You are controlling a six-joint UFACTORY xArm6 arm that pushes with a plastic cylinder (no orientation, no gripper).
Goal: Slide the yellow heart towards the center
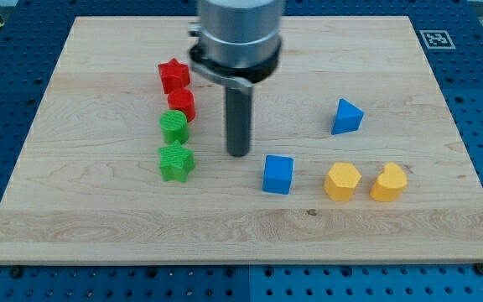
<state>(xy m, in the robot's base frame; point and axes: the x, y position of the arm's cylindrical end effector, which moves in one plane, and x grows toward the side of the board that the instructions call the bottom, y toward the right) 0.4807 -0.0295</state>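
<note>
The yellow heart point(389, 182) lies at the view's lower right on the wooden board point(99, 218). A yellow pentagon-like block point(341, 181) sits just to its left, close beside it. My tip point(238, 153) is near the board's middle, far to the left of the yellow heart, with the blue cube point(277, 174) between them. The tip touches no block.
A blue triangular block point(347, 117) stands above the yellow blocks. On the left runs a column: red star point(173, 75), red block point(181, 104), green round block point(174, 127), green star point(176, 161). A marker tag point(435, 39) is at the top right corner.
</note>
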